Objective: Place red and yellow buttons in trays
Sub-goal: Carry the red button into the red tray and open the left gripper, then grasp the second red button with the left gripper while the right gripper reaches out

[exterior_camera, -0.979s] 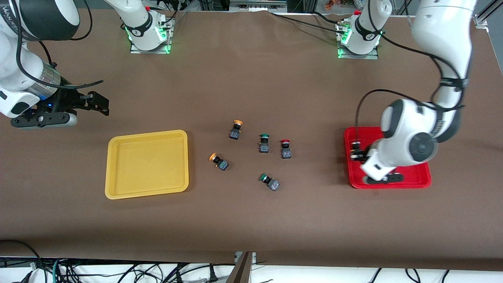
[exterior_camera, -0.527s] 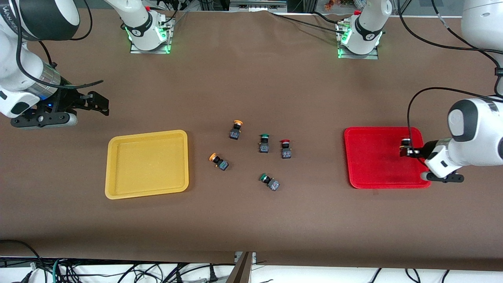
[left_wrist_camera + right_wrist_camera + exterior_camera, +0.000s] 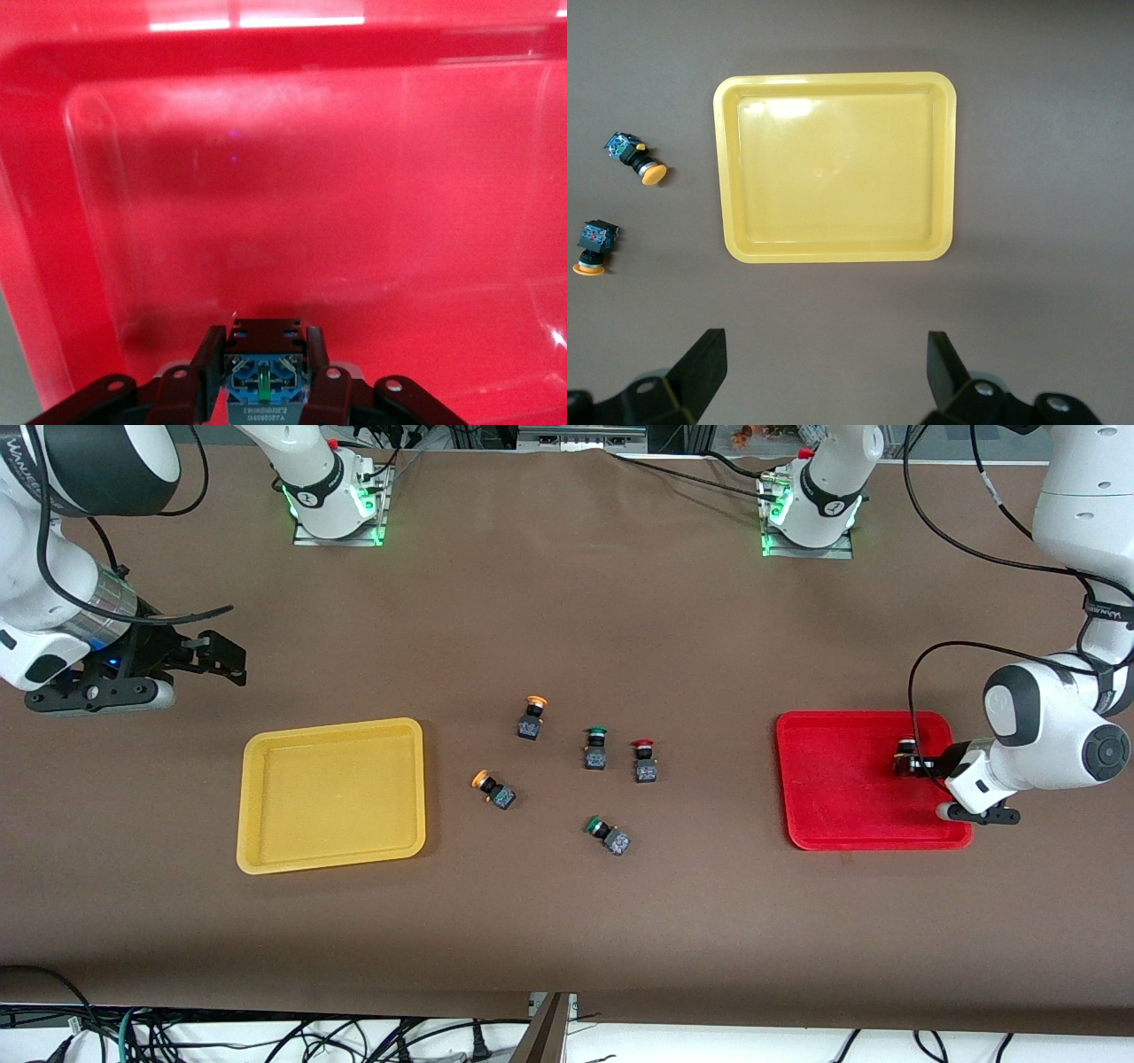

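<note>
One button is clamped in the left gripper over the red tray, frame right, unreleased. The right gripper, upper left, waits with fingers apart. The yellow tray holds nothing; one red button, two green buttons and two yellow buttons are left mid-frame.

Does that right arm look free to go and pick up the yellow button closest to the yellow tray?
Probably yes: the right gripper is open and holds nothing, and that yellow button lies on bare table beside the yellow tray, apart from the others.
</note>
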Robot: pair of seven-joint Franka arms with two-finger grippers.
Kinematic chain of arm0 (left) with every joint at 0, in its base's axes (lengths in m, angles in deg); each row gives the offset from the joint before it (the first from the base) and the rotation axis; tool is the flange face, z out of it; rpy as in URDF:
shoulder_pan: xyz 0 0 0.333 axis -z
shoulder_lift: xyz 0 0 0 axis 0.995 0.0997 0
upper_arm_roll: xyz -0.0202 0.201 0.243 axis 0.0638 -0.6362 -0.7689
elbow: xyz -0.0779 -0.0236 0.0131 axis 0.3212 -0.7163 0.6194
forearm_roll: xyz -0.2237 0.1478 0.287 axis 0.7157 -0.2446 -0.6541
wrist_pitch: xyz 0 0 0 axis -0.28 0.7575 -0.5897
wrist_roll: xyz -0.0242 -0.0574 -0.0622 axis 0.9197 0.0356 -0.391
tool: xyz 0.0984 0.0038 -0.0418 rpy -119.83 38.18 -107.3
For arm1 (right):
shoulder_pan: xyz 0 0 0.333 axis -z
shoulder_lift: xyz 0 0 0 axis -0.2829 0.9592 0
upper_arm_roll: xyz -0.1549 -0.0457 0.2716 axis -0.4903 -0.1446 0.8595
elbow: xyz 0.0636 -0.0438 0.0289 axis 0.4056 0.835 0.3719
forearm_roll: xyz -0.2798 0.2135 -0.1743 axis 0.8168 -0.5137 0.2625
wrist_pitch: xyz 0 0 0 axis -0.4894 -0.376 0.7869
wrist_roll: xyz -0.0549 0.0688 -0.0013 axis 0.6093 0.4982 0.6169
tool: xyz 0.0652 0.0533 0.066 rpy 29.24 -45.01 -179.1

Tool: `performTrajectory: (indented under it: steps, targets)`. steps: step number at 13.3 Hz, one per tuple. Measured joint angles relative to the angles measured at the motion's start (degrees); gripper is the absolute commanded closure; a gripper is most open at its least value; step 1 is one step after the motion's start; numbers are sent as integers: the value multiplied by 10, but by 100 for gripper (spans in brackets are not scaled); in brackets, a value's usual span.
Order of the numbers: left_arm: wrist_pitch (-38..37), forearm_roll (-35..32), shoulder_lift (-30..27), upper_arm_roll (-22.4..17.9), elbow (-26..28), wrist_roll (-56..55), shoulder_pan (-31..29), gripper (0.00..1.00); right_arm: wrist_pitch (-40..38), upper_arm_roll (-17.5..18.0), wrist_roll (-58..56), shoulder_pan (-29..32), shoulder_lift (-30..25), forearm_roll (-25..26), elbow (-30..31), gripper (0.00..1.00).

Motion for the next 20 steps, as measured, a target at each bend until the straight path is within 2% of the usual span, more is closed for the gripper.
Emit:
performTrajectory:
  steps: [2,3,5,6,9,14,20]
  targets:
    - [10,-12,0,-1,1,1,-2,90,0,0,0,0,0,0,0,0]
    - [13,-17,1,-1,2,2,-5,80,0,0,0,0,0,0,0,0]
    - [18,-21,2,-1,3,5,-9,12,0,0,0,0,0,0,0,0]
    - [18,-21,2,-1,3,5,-10,0,0,0,0,0,0,0,0,0]
    - [16,-18,1,16,-6,5,-9,0,0,1,0,0,0,0,0,0]
    - [-7,6,-3,122,-45,-71,10,0,0,1,0,0,0,0,0,0]
    - [-2,6,-2,135,-64,-274,156,0,0,2,0,0,0,0,0,0]
